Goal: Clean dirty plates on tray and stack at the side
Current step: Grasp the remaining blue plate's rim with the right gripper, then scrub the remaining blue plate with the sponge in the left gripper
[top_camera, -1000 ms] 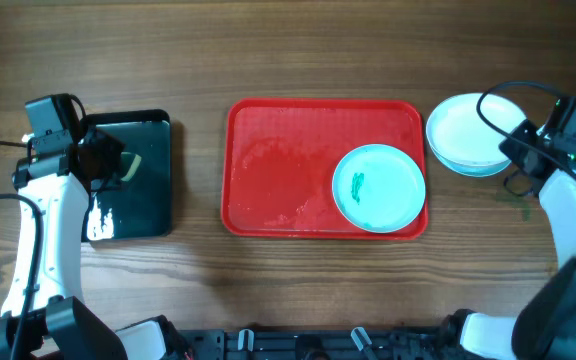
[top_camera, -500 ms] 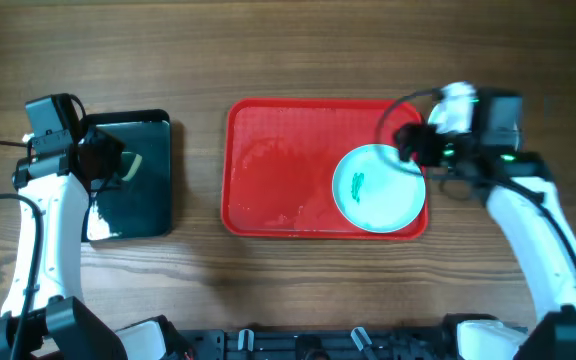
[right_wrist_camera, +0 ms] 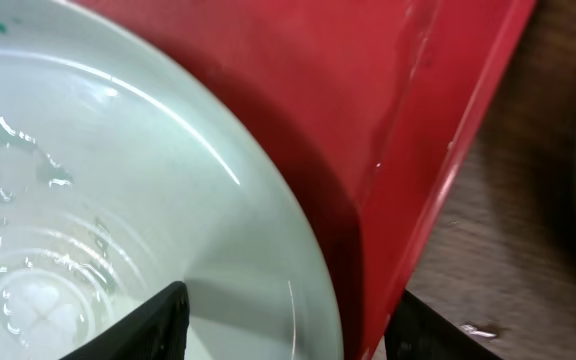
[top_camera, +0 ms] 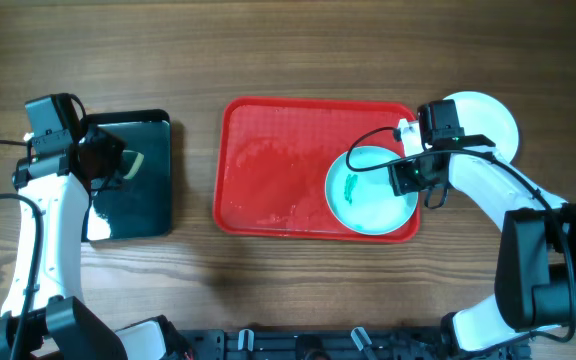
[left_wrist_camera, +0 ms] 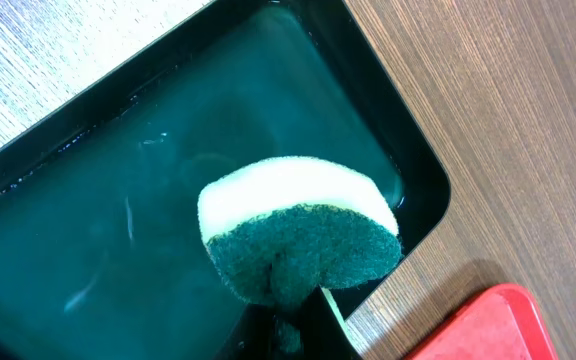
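From overhead, the red tray (top_camera: 268, 170) lies mid-table with the smeared plate (top_camera: 363, 195) in its right end, a teal-green streak left of the plate's centre. The plate stack (top_camera: 483, 115) sits on the table (top_camera: 268, 50) just beyond the tray's far right corner, partly covered by the right arm. The right gripper (top_camera: 411, 176) is at the smeared plate's right edge, but that view does not show how its jaws stand. The right wrist camera does: the right gripper (right_wrist_camera: 283, 330) is spread wide, one of its fingers (right_wrist_camera: 153, 320) over the wet inside of the smeared plate (right_wrist_camera: 118, 200) and the other outside the wall of the red tray (right_wrist_camera: 368, 100), so both plate rim and tray wall lie in the gap (no clamping is visible). On the left, the overhead view shows the left gripper (top_camera: 118, 165) above the black tray (top_camera: 148, 200) with a sponge (top_camera: 131, 166). Only the left wrist view shows the sponge (left_wrist_camera: 298, 235) properly: pale body, dark green scouring face, pinched from above by the left gripper (left_wrist_camera: 288, 325) over the glossy, wet-looking black tray (left_wrist_camera: 88, 230), well apart from the smeared plate.
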Tool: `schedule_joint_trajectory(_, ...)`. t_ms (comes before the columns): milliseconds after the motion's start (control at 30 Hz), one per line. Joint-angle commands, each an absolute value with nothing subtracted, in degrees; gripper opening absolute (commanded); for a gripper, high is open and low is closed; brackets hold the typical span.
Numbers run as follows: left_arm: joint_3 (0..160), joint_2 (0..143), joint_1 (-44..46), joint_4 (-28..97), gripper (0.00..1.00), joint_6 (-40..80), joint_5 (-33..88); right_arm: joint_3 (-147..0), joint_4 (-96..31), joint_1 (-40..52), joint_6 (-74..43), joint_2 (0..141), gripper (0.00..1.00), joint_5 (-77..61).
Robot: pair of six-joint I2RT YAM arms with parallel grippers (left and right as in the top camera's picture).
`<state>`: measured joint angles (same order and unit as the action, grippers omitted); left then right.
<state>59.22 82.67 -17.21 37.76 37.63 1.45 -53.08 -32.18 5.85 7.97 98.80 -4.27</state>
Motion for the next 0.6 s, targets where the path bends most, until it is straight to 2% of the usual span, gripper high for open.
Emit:
schedule_joint_trajectory(0,59.3,82.9,-17.4,37.0,0.04,37.8,2.1,-53.4,-32.5,6.4,5.1,99.9,0.62,-2.5)
schedule_joint_trajectory(67,59.3,82.9,-17.4,36.9,0.04,37.8,2.4,-55.9,-34.5,6.4,1.2,99.7,0.62,4.4)
schedule_joint_trajectory(133,59.3,82.9,-17.4,36.9,0.04,37.8,2.4,-58.8,-36.8,6.4,0.9,99.2,0.62,4.4)
schedule_joint_trajectory(233,59.3,82.9,-17.4,36.9,0.04,37.8,2.4,-61.0,-38.1,6.4,1.5,98.5,0.61,-5.0)
schedule_joint_trajectory(333,59.3,82.9,-17.4,36.9,0.04,37.8,2.4,-60.1,-41.3,6.4,1.7,98.5,0.49,-7.4)
schedule_joint_trajectory(400,59.3,82.9,-17.4,36.8,0.04,37.8,2.4,-58.5,-41.4,6.4,4.7,98.8,0.50,-7.3)
schedule_joint_trajectory(567,59.3,82.9,-17.4,36.8,0.04,37.8,2.4,-56.7,-41.6,6.4,3.7,99.4,0.50,-6.5)
